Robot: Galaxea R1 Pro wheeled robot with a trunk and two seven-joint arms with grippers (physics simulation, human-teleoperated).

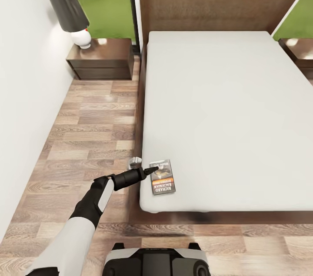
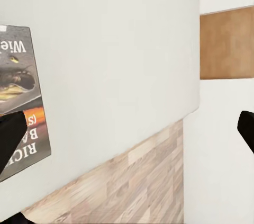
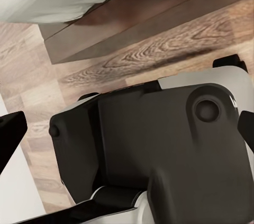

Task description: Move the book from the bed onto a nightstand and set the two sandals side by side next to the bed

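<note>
Book (image 1: 162, 177) lies on bed (image 1: 226, 106) near corner.

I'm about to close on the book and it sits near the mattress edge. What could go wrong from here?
1. The book lies flat near the bed's corner; the left gripper, open and at its edge, might push it away or off instead of gripping.
2. The nightstand already holds a lamp, so a careless placement could bump it.
</note>
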